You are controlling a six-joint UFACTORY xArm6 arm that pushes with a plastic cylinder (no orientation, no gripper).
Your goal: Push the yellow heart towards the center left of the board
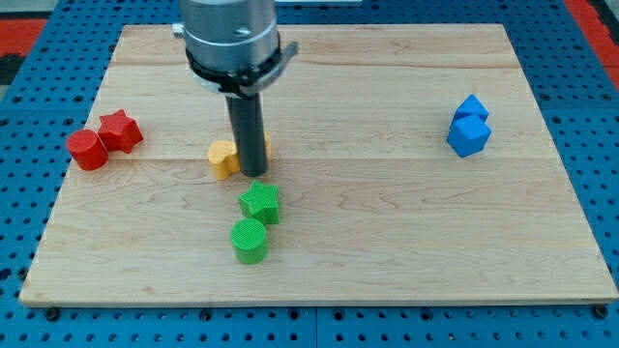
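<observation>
The yellow heart (223, 158) lies on the wooden board (387, 222), left of the middle. My tip (253, 173) stands right against the heart's right side, and the rod hides part of it. A bit of yellow (266, 148) shows just right of the rod; I cannot tell whether it is the heart or another block.
A green star (260, 203) sits just below my tip, with a green cylinder (250, 241) below it. A red star (120, 130) and a red cylinder (88, 150) touch at the left edge. Two blue blocks (469, 127) sit together at the right.
</observation>
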